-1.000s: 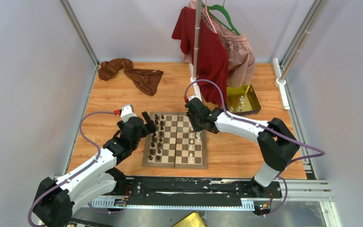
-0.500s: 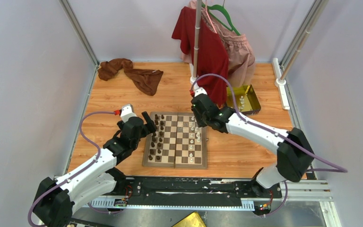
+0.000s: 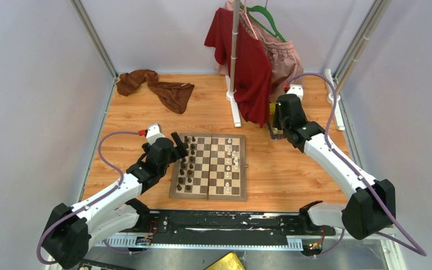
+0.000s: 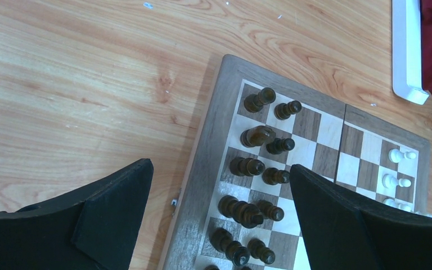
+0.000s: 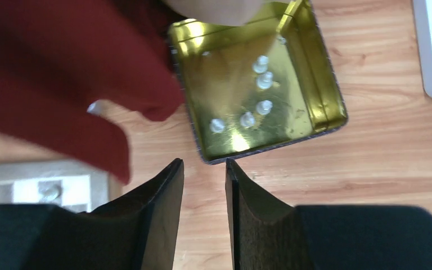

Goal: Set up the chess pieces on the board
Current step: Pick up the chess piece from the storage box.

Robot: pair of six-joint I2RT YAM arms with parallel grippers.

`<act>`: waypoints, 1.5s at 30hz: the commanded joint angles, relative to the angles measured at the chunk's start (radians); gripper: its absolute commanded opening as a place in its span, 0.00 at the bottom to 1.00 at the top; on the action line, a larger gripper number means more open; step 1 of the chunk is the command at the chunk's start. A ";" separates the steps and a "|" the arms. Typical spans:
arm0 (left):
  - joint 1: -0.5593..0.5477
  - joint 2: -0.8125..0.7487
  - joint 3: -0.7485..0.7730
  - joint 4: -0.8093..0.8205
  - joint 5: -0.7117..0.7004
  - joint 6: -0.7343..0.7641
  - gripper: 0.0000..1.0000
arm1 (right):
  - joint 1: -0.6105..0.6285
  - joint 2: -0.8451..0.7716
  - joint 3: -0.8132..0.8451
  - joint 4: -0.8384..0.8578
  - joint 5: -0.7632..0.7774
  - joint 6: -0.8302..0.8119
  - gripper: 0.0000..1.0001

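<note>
dark brown turned chess pieces (image 4: 259, 135) stand in two files along the left side of the square wooden checkered board (image 4: 210, 140). cream-white chess pieces (image 3: 234, 160) stand on its right half, and more sit in the gold metal tray (image 5: 225, 84) off the board's far right corner. left gripper (image 4: 220, 167) hovers over the board's left edge, jaws spread wide, holding nothing. right gripper (image 5: 204, 163) hangs by the tray's near corner, fingers a narrow gap apart, empty, beside a hanging dark red garment (image 5: 62, 67).
</note>
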 commanded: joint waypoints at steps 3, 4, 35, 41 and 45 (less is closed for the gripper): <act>0.005 0.060 0.002 0.106 0.021 -0.031 1.00 | -0.156 0.078 -0.048 0.115 -0.001 0.075 0.38; 0.006 0.069 0.006 0.114 0.022 -0.031 1.00 | -0.173 0.106 -0.042 0.123 -0.007 0.078 0.38; 0.005 0.328 0.107 0.228 0.034 -0.002 1.00 | -0.357 0.596 0.202 0.210 -0.092 0.050 0.36; 0.005 0.346 0.121 0.228 0.036 -0.001 1.00 | -0.366 0.614 0.209 0.211 -0.107 0.048 0.35; 0.006 0.352 0.120 0.228 0.037 -0.005 1.00 | -0.372 0.627 0.211 0.213 -0.122 0.051 0.32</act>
